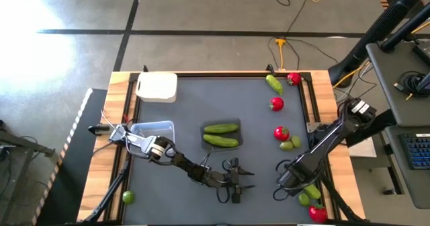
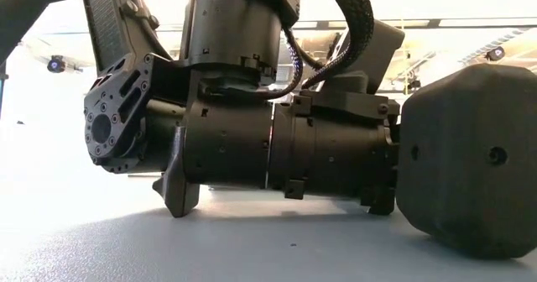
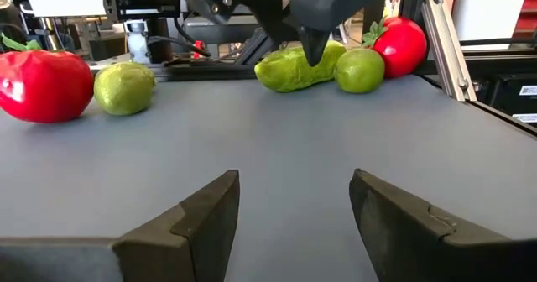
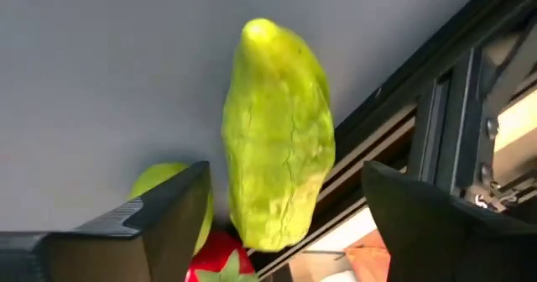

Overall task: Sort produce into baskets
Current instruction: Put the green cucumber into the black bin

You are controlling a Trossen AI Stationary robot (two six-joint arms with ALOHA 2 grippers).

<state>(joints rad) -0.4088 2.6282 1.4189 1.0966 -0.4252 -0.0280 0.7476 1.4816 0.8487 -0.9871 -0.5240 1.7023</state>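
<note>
My right gripper is open at the table's near right corner, pointing down, with a finger on either side of a yellow-green cucumber that lies on the mat; I see no touch. A lime and a red fruit lie beside it. My left gripper is open and empty, low over the mat near the middle of the front edge, pointing toward that group. The dark tub holds two cucumbers. The clear tub and the white tub stand at the left.
More produce lies along the right side: a cucumber, red fruits and limes. One lime lies on the mat at the near left. The left arm fills the low view.
</note>
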